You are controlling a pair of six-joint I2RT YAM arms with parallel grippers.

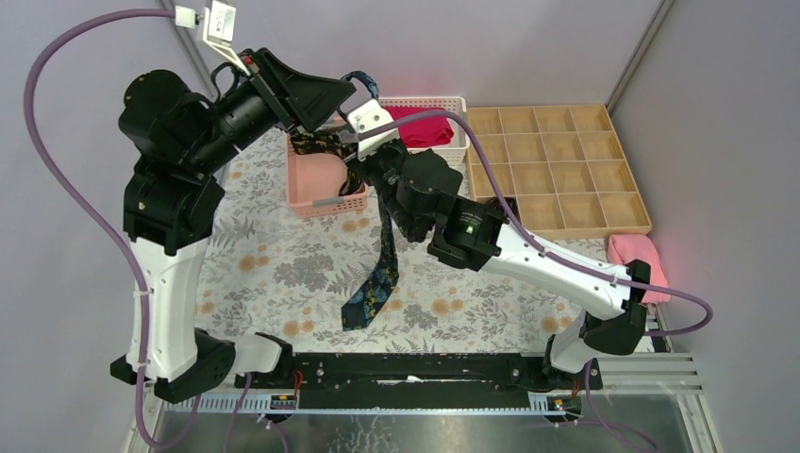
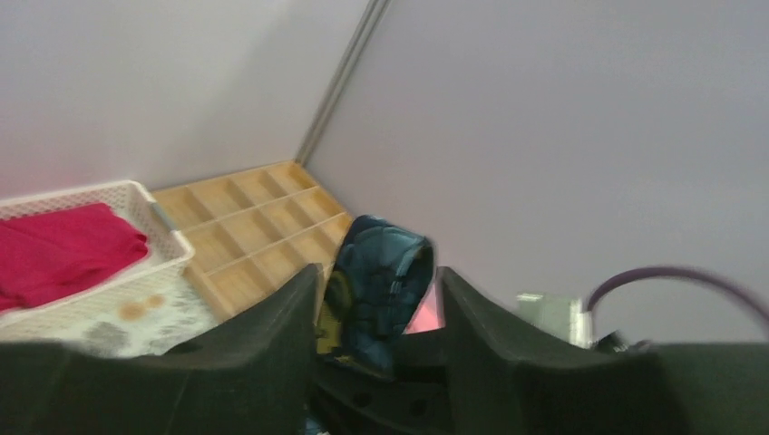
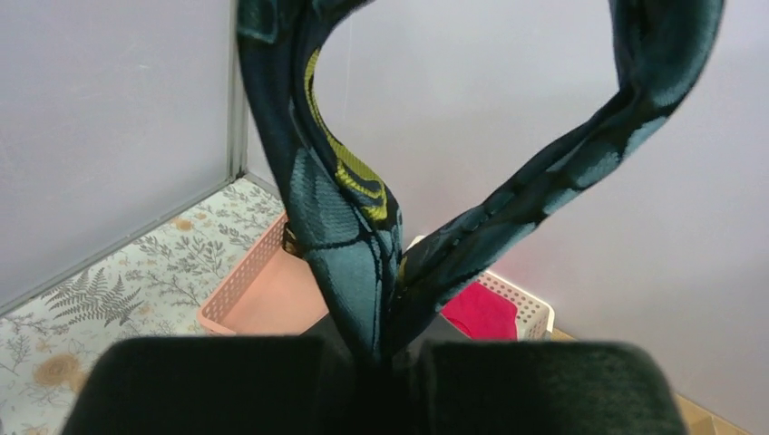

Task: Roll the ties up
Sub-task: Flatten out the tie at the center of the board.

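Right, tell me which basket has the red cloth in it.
The white basket, at the back beside the wooden tray, holds the red cloth; the pink basket shows none.

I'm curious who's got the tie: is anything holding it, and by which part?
The right jaws pinch the tie where it doubles over, below a loop. The left jaws stand apart around another fold, apparently not gripping.

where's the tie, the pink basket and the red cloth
tie [image 1: 379, 283], top view, wide lower part
pink basket [image 1: 332, 205], top view, near wall
red cloth [image 1: 420, 130], top view, its middle
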